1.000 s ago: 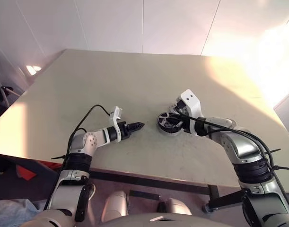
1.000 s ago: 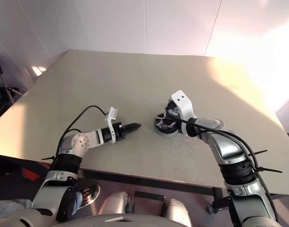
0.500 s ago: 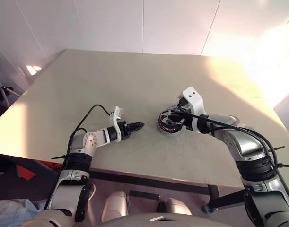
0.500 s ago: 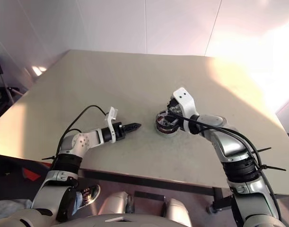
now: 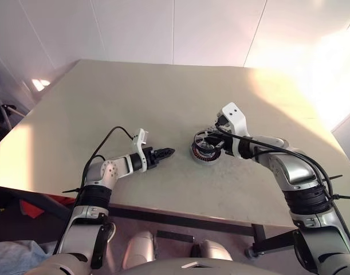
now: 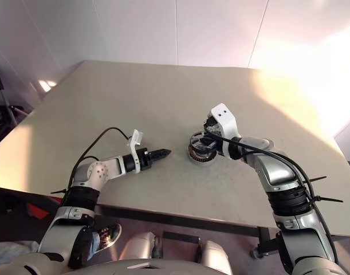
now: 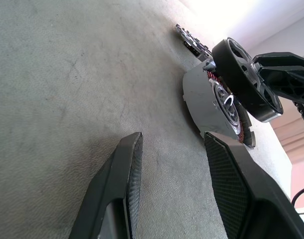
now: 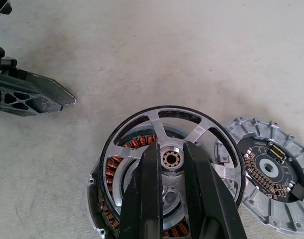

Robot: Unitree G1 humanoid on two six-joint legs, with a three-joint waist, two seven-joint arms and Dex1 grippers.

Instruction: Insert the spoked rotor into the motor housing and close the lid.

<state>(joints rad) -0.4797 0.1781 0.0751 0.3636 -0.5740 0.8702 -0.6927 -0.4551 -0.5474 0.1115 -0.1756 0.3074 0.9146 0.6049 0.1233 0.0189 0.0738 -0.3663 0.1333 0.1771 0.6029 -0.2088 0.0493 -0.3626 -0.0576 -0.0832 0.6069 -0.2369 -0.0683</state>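
The right end effector [image 8: 166, 199] grips the spoked rotor [image 8: 164, 149] by a spoke, poised just above the motor housing [image 7: 211, 107] for insertion. The lid [image 8: 268, 181] lies beside the housing on the table [image 5: 134, 109]. The left end effector [image 5: 168, 152] waits, jaws parted, empty.

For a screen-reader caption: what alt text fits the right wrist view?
The right claw, its two black fingers close together, grips a spoke of the spoked rotor over the motor housing with its copper windings. The lid lies beside them on the table, and the left claw points in from the edge.
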